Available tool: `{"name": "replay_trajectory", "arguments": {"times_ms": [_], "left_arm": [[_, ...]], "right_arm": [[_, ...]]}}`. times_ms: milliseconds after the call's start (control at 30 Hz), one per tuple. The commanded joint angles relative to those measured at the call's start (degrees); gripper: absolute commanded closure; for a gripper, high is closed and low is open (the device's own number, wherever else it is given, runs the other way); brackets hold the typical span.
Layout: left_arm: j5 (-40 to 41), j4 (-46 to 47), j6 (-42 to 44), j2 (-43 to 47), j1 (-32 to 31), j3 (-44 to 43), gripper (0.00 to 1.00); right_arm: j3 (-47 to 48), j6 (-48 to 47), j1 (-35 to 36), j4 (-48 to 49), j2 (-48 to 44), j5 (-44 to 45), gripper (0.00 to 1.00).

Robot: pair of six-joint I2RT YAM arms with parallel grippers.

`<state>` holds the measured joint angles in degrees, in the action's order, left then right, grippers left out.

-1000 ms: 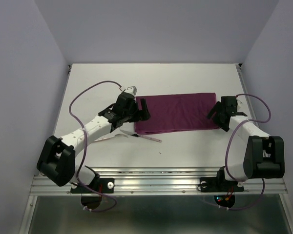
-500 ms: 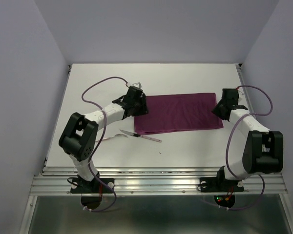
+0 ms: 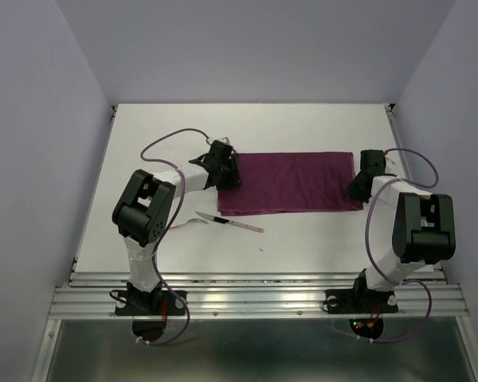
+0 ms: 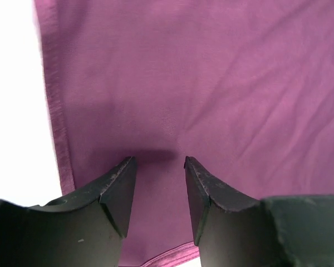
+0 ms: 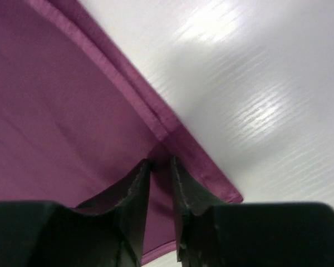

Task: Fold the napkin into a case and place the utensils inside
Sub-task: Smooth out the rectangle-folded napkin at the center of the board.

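Observation:
The burgundy napkin (image 3: 291,183) lies flat as a wide rectangle in mid-table; no case is in view. My left gripper (image 3: 228,175) is over the napkin's left end, its jaws apart and tips down on flat cloth (image 4: 211,83), nothing pinched between the fingers (image 4: 119,186). My right gripper (image 3: 358,185) is at the napkin's right edge, its jaws nearly together on the hem (image 5: 166,136) near the corner. The utensils lie on the table in front of the napkin's left end: a pointed knife (image 3: 233,224) and a pale one (image 3: 178,227) beside it.
White table (image 3: 303,127) with grey walls around it. A metal rail (image 3: 255,296) runs along the near edge between the arm bases. Purple cables loop from both arms. Bare table (image 5: 256,83) shows just right of the napkin's hem.
Both arms reached forward and lowered onto the napkin's ends. The left jaws narrowed but stay apart; the right jaws closed in on the right hem. Napkin and utensils have not moved.

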<state>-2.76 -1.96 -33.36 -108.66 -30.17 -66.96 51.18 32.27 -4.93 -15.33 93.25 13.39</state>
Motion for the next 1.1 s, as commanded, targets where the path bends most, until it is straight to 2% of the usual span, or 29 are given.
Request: {"name": "replay_trajectory", "arguments": {"times_ms": [0, 100, 200, 433, 533, 600, 667, 733, 833, 1067], "left_arm": [[-0.57, 0.72, 0.06, -2.08, 2.66, -2.21, 0.49], [-1.02, 0.2, 0.84, -3.75, 3.71, -5.62, 0.49], [-0.23, -1.99, 2.85, -5.24, 3.81, -9.58, 0.49], [2.15, -7.09, 6.29, -0.16, 3.72, -12.94, 0.48], [4.26, -8.67, 6.56, 4.76, 3.89, -10.13, 0.46], [4.35, -9.99, 6.38, 6.97, 3.98, -6.89, 0.55], [4.17, -10.17, 6.03, 8.46, 3.98, -2.68, 0.6], [4.08, -9.82, 5.86, 9.78, 3.98, 0.23, 0.59], [4.87, -9.12, 5.07, 10.31, 4.07, 4.28, 0.51], [3.03, -7.36, 4.36, 6.98, 3.98, 6.32, 0.51]], "right_arm": [[-5.29, 2.44, -0.17, 3.02, -1.84, -2.49, 0.74], [-9.07, 3.76, -0.17, 2.85, -4.56, -4.24, 0.79], [-11.62, 4.82, -0.17, 1.8, -8.78, -3.99, 0.78], [-8.82, 3.77, -0.17, -0.49, -17.13, -5.22, 0.77], [-7.24, 3.15, -0.17, -1.45, -18.72, -4.25, 0.76], [-7.06, 2.01, -0.17, -1.63, -18.28, -4.86, 0.76], [-7.49, 1.74, -0.17, -1.37, -17.14, -5.65, 0.76], [-8.72, 1.83, -0.17, -0.93, -16.35, -6.35, 0.76], [-9.6, 1.92, -0.17, -0.22, -16.17, -7.15, 0.76], [-9.61, 1.39, -0.17, -0.31, -15.47, -7.06, 0.76]]}}
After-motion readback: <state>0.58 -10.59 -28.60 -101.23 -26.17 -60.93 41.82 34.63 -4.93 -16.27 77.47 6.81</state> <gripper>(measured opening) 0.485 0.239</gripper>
